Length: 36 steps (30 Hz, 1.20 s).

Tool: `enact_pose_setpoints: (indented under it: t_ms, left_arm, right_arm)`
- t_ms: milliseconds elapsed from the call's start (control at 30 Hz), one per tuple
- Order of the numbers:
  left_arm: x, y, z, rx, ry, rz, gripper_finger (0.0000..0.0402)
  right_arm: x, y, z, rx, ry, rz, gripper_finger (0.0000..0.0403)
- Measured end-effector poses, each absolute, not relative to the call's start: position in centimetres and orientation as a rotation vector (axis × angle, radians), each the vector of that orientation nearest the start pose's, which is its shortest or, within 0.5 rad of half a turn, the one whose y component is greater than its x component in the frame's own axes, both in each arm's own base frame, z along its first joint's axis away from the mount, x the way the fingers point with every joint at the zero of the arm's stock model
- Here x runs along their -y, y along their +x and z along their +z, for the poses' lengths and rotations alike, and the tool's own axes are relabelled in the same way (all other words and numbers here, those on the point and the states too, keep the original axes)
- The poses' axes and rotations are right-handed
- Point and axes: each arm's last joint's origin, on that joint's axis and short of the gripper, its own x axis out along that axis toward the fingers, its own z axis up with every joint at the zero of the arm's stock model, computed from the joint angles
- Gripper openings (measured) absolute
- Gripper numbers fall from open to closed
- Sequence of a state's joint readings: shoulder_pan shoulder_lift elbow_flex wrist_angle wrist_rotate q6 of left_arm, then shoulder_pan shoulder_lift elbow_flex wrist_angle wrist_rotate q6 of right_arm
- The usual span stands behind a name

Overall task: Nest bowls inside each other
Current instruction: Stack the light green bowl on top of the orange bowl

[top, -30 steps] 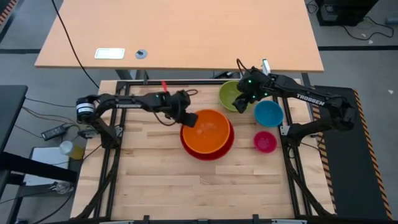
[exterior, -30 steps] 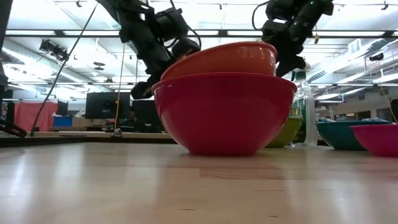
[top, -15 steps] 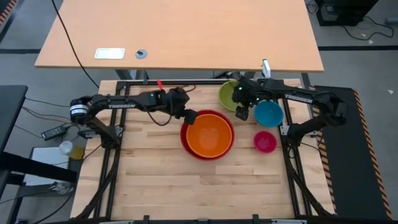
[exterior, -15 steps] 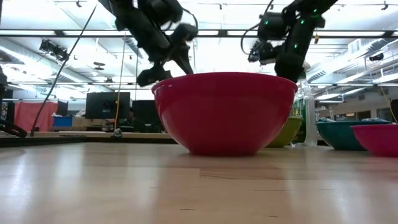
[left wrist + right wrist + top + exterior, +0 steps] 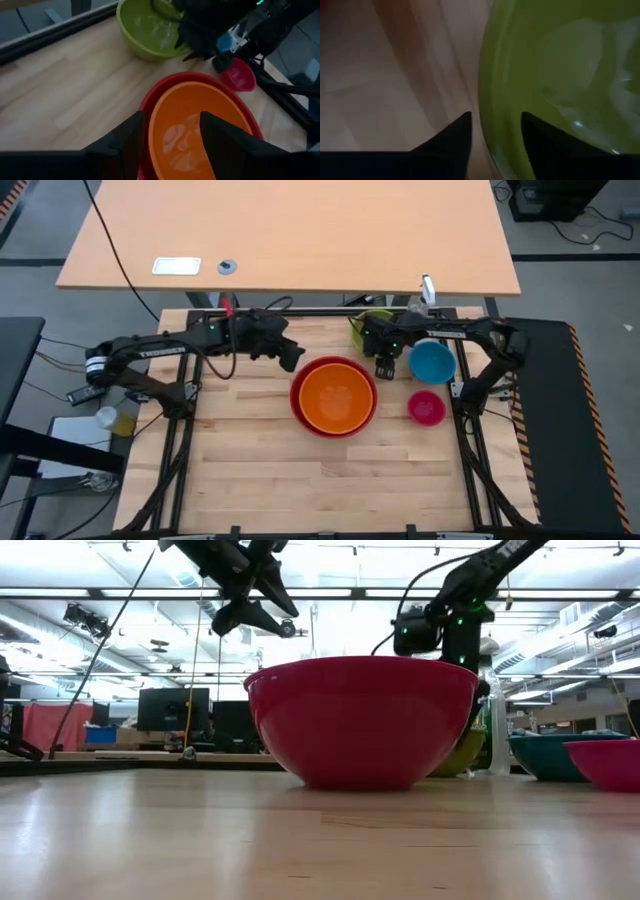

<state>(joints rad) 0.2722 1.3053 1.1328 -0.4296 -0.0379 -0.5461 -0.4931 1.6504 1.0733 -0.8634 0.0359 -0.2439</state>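
The orange bowl (image 5: 335,396) sits level inside the red bowl (image 5: 298,402) at mid-table. The green bowl (image 5: 372,320) stands at the far right, the blue bowl (image 5: 432,363) and the small pink bowl (image 5: 425,408) nearer the right edge. My left gripper (image 5: 172,132) hangs open, above and clear of the nested pair's far-left rim. My right gripper (image 5: 494,120) points down, open, one finger outside and one inside the green bowl's near rim (image 5: 487,100). In the low view the red bowl (image 5: 360,720) hides its fingertips.
A clear spray bottle (image 5: 427,286) stands at the far edge behind the green and blue bowls. Black frame rails (image 5: 300,311) run along the table's far edge and sides. Bare wood (image 5: 300,480) fills the table's near half.
My left gripper has opened and let go of the orange bowl. The bowl, tilted before, has dropped level into the red bowl. That gripper has then risen and drawn back toward the far left. My right gripper has come down and turned onto the green bowl's near rim.
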Motion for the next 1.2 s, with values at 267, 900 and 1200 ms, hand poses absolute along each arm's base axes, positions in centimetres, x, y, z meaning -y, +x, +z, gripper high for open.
enact_pose_setpoints:
  t_ms: [267, 900, 1200]
  left_arm:
    - [-8.1, 26.2, 32.4, -0.516, -0.585, 0.481, 0.0192]
    - [-10.6, 23.4, 32.9, -0.535, -0.595, 0.602, 0.0192]
    - [-11.2, 23.5, 33.3, -0.467, -0.627, 0.620, 0.0192]
  right_arm:
    - [14.1, 26.1, 18.2, -1.471, 0.052, -0.237, 0.0029]
    - [4.0, 26.5, 34.0, -0.913, -0.169, 0.086, 0.0031]
    - [-2.1, 30.1, 31.6, -0.915, -0.189, 0.316, 0.0058]
